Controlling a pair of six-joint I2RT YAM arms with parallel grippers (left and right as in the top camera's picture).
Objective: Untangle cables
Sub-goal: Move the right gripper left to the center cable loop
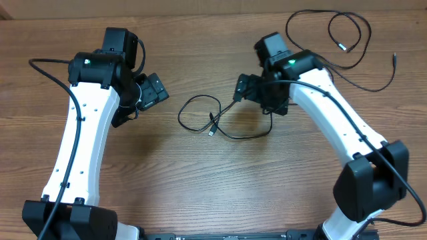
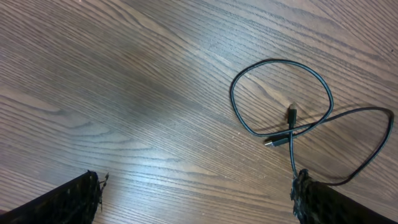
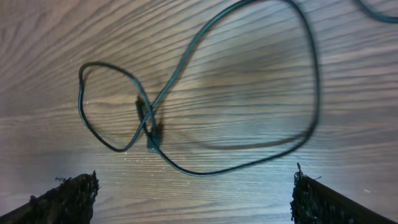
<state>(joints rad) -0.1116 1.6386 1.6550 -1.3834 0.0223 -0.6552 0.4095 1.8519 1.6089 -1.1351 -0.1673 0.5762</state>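
Both sets of jaws are spread wide and holding nothing: my left gripper and right gripper hang over the wooden table and face each other. The tangled cable lies on the table between them. Its long axis runs roughly side to side in the overhead view, with a small closed loop toward my left arm and a wider open bight toward my right. The strands cross near the middle, and a plug end sits right by that crossing. The right gripper looks nearer, since the bight runs just beside or under it, and in the right wrist view the crossing sits ahead of the fingers, left of centre. In the left wrist view the cable sits off to the right, and one strand runs down to the right finger; I can't tell if they touch. A second cable lies spread out well apart, at the far right. My guess is the right arm takes the bight and the left takes the loop.
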